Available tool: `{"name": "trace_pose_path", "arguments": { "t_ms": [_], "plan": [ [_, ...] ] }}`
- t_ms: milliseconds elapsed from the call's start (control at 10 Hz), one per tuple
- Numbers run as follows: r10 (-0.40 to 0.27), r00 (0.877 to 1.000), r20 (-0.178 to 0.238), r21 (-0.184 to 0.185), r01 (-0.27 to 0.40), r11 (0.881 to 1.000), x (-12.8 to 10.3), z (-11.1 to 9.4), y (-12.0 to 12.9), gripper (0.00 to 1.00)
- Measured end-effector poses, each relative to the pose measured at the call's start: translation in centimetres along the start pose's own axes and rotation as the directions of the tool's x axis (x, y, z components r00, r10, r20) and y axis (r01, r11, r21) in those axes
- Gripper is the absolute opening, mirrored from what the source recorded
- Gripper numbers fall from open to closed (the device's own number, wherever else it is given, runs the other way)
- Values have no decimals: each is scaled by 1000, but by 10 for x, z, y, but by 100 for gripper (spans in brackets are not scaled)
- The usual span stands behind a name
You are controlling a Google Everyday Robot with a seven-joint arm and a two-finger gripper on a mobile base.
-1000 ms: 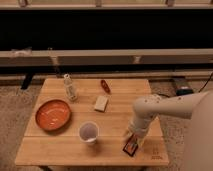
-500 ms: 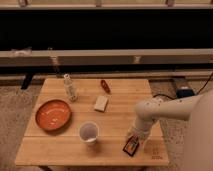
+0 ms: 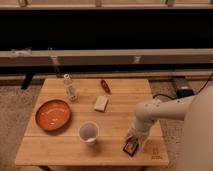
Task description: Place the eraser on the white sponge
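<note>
Arm [image 3: 160, 112]: smooth white shell, rounded tube-like segments, no markings showing.
Body [image 3: 200, 140]: broad pale-grey curve along the 4 o'clock edge.
Gripper [image 3: 133, 138]: darker tip, down at 5 o'clock.

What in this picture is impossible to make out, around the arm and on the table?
- End effector, low over the eraser near the table's front right corner: the camera view cannot show whether they touch, because the arm covers the contact.
- Robot body: cut off by the right edge.
- Red item behind the white sponge: too small to identify.
</note>
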Motion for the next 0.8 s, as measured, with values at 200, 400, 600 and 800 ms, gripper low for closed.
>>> {"name": "trace_pose_path", "arguments": {
  "t_ms": [200,400,600,800],
  "plan": [
    [2,1000,-1,5,-2,1000,-2,3,1,63],
    [6,1000,-5,8,-5,1000,-3,4,1,47],
    [7,1000,-8,11,-7,1000,-5,5,0,28],
    [4,1000,1,6,-4,1000,-8,-2,2,7]
  ]
}}
